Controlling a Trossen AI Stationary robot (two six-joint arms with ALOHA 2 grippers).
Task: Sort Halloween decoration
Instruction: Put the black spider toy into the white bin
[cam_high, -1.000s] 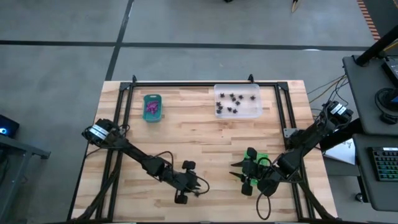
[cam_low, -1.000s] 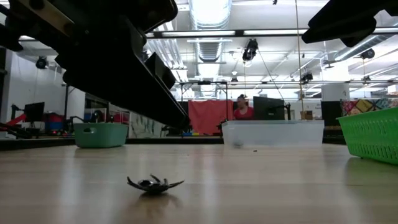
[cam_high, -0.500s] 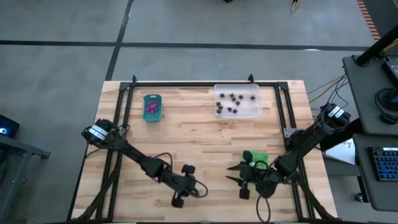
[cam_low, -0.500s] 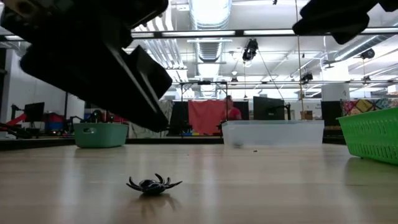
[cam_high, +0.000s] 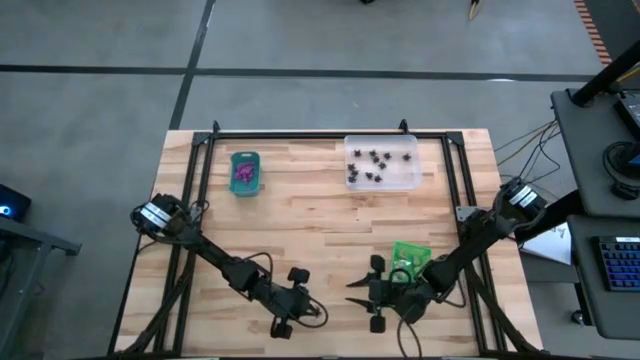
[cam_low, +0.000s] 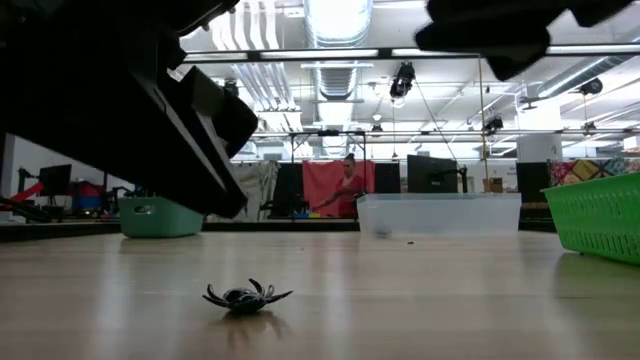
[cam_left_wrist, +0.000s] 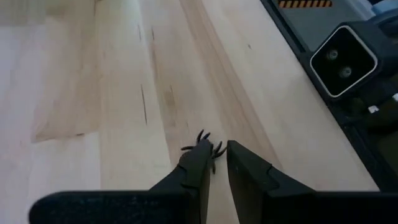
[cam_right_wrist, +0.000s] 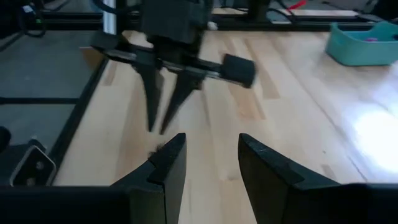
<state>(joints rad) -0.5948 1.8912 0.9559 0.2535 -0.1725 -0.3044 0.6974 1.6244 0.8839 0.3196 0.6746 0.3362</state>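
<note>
A black spider trinket (cam_low: 247, 296) lies flat on the wooden table, near its front edge. In the left wrist view the spider (cam_left_wrist: 207, 147) shows just past one fingertip of my left gripper (cam_left_wrist: 217, 149), which hovers above it, open by a narrow gap and touching nothing. My right gripper (cam_high: 352, 291) is partly open and points toward the table's left, at the left gripper (cam_right_wrist: 157, 129). In its wrist view, the spider (cam_right_wrist: 155, 149) peeks out beside one finger. Purple trinkets sit in the teal tray (cam_high: 244, 172), black ones in the clear tray (cam_high: 382, 162).
The bright green tray (cam_high: 410, 254) stands right of the right gripper, partly under that arm. A black frame rail (cam_high: 300, 135) runs around the table. Bare wood lies between the two far trays and the grippers. A person moves in the room beyond the table (cam_low: 345, 185).
My right gripper has moved from above the green tray toward the table's left, closing in on the spider. My left gripper has shifted slightly toward the near edge. The spider has stayed in place on the table.
</note>
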